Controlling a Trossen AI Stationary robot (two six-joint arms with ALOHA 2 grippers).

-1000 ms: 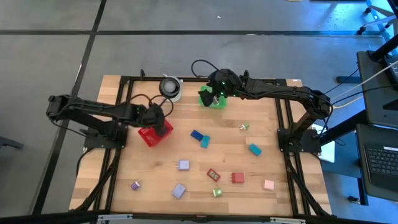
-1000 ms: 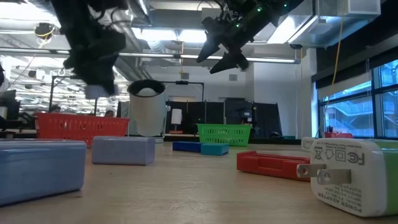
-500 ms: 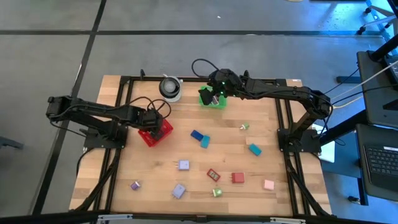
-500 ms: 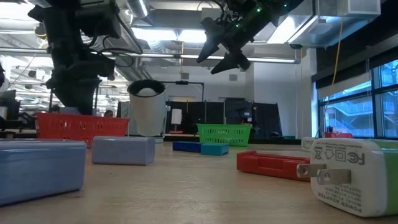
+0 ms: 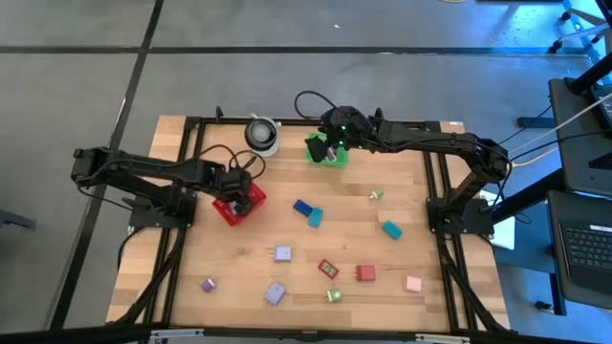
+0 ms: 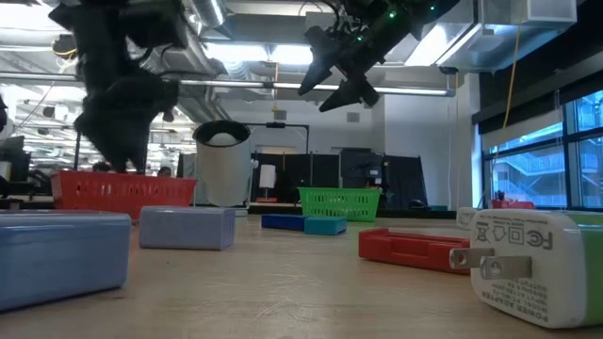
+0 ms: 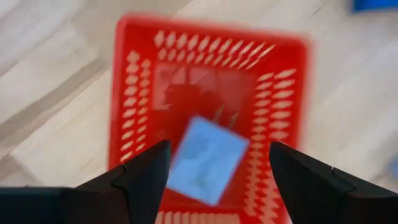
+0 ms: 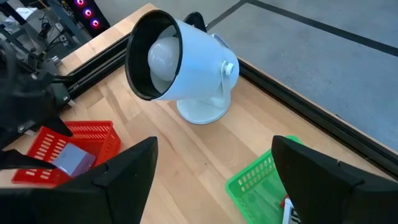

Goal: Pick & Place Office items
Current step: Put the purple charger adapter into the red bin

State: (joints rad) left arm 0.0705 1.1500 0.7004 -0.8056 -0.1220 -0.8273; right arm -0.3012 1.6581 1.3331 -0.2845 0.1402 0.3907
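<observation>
Lavender block (image 7: 207,159) lies inside the red basket (image 7: 130,81), below the left gripper (image 7: 214,180), whose fingers are spread wide and empty. Right gripper (image 5: 330,145) hovers wide open over the green basket (image 5: 316,153) at the tabletop's far edge.

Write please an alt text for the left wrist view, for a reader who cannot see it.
The left tool hangs open above the red mesh basket, which sits on the wooden table. A pale blue block shows between its two dark fingers, inside the basket's outline.

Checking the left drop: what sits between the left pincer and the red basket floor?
In the left wrist view, a lavender-blue block lies between the open left pincer and the red basket.
</observation>
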